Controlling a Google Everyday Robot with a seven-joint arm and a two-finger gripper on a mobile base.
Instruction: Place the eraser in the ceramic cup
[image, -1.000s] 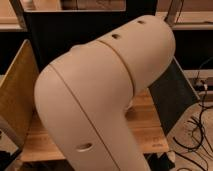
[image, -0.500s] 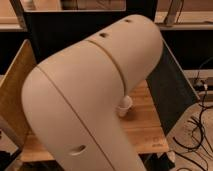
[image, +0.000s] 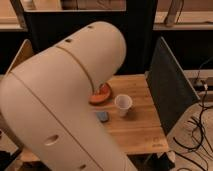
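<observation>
Arm (image: 65, 100) fills the left and centre of the view, big beige shell. Gripper out of view, somewhere past the arm; open or closed, cannot tell. Dish (image: 105, 95), orange, sits on the table (image: 142, 127), its left part hidden by the arm. White cup (image: 123, 105) upright just right of it. Blue-grey pad (image: 103, 117) just in front of it, at the arm's edge. Eraser not visible; place cannot be told.

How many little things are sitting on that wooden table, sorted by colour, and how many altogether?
Orange: 1, the dish, partly behind the arm.
White: 1, the cup.
Blue-grey: 1, the pad.
Total: 3 visible.
The gripper is out of view, so its jaws go unseen.
</observation>
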